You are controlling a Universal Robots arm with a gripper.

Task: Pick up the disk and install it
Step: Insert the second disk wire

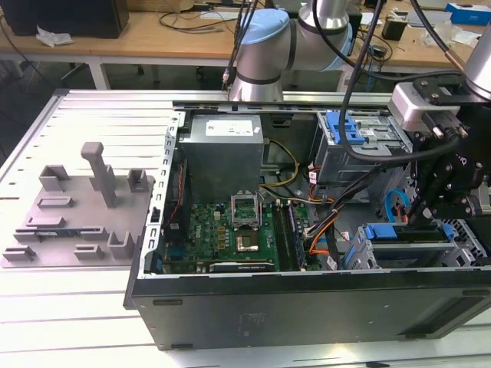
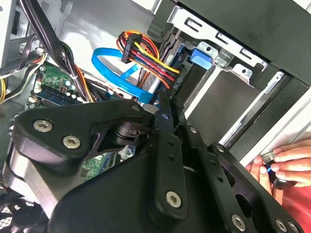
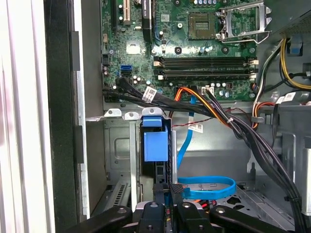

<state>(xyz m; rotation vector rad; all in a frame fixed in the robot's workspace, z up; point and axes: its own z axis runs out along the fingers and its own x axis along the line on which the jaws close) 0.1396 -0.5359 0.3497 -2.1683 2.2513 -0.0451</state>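
The disk (image 3: 155, 145) stands on edge in a slot of the drive bay, showing its blue carrier face between silver rails. In the exterior view the disk (image 1: 393, 231) sits in the bay at the case's front right corner. My gripper (image 3: 169, 190) is at the disk's outer end with its black fingers closed on its thin edge, holding the disk between them. The exterior view shows the gripper (image 1: 418, 216) hanging just above that bay. In the second wrist view the gripper (image 2: 164, 102) tapers to a narrow tip against the blue carrier.
The open computer case (image 1: 307, 291) lies on the table with the motherboard (image 3: 194, 58), power cables (image 3: 214, 109) and a blue data cable (image 3: 209, 187) beside the bay. A grey fixture (image 1: 77, 215) stands at the exterior view's left. A person's hand (image 2: 284, 165) rests outside the case.
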